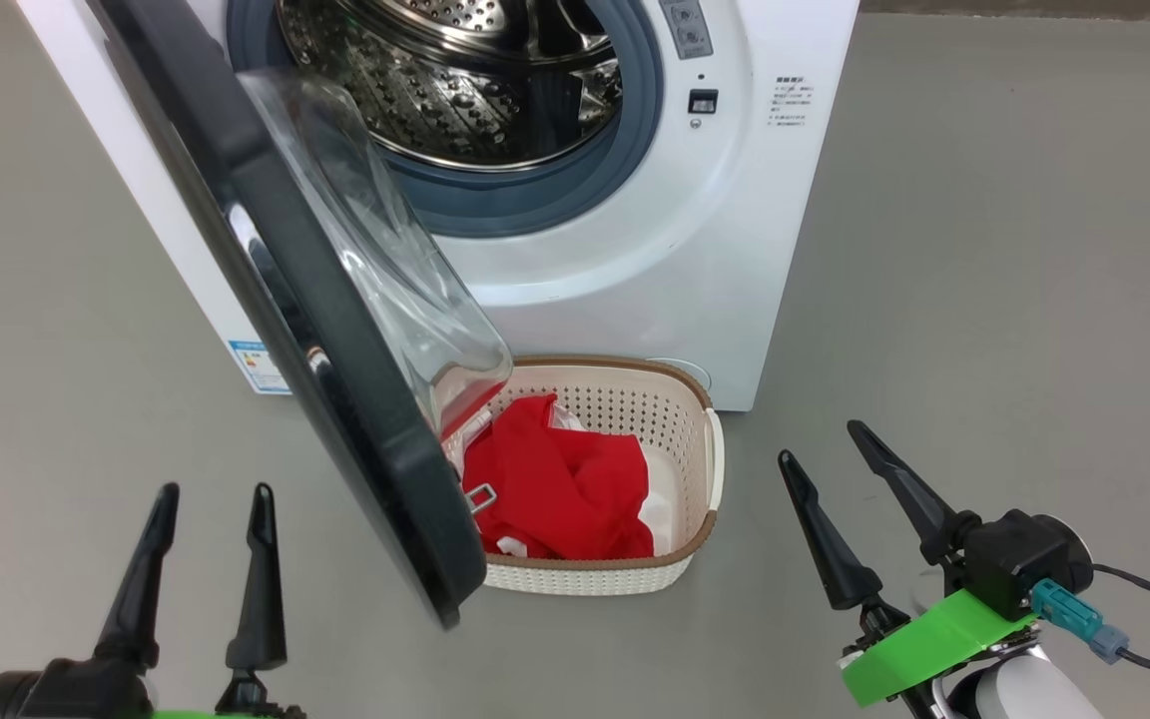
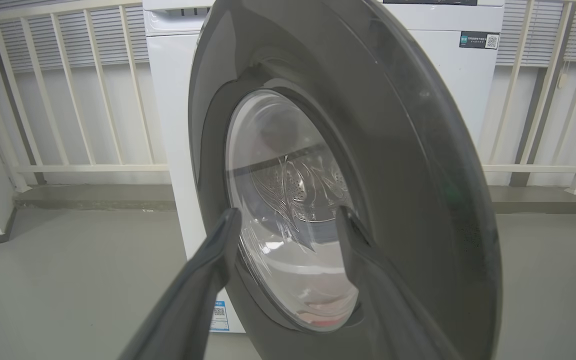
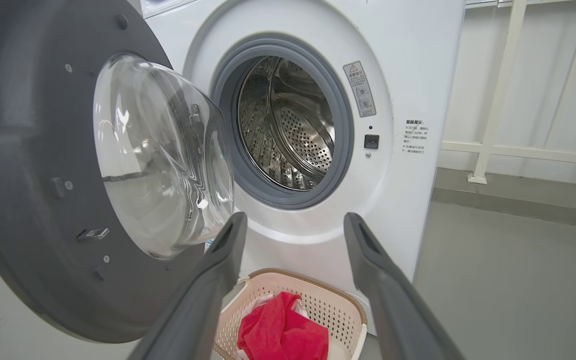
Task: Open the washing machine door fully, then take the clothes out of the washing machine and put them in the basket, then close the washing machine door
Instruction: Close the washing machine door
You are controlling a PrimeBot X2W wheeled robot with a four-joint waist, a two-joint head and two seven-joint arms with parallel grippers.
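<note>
1. Clearly, one washing machine (image 1: 635,280) stood at twelve o'clock in the head view, white, on the grey floor (image 1: 984,300), with one small blue label (image 1: 258,366) at its seven o'clock corner.
2. Its one washing machine door (image 1: 325,399) hung open from the nine o'clock side of the opening. It was swung out so that the head view met it nearly edge-on, running from eleven o'clock down toward six. One clear glass bowl (image 3: 158,160) bulged from its inner face.
3. One steel drum (image 1: 455,90), circled by one grey-blue rubber ring (image 1: 495,200), showed its perforated wall behind the door.
4. One basket (image 1: 585,577) sat on the floor just before the machine, at six o'clock of the opening. In the head view the door's lower end covered the basket's nine o'clock end.
5. The clothes (image 1: 555,489) lay inside the basket as one red heap with bits of white at its edges. How many pieces made it up I could not tell.
6. Two arms showed, with four dark fingers in all.
7. The left jaws, at seven o'clock in the head view, stood wide apart and empty, their two fingers (image 1: 141,579) pointing toward twelve. The left wrist view showed the door's outer glass between them.
8. The right jaws, at four o'clock, were likewise spread and held nothing, their two fingers (image 1: 828,539) aimed toward eleven, apart from the basket at their nine o'clock.
9. One white railing (image 2: 68,167) ran behind the machine.
</note>
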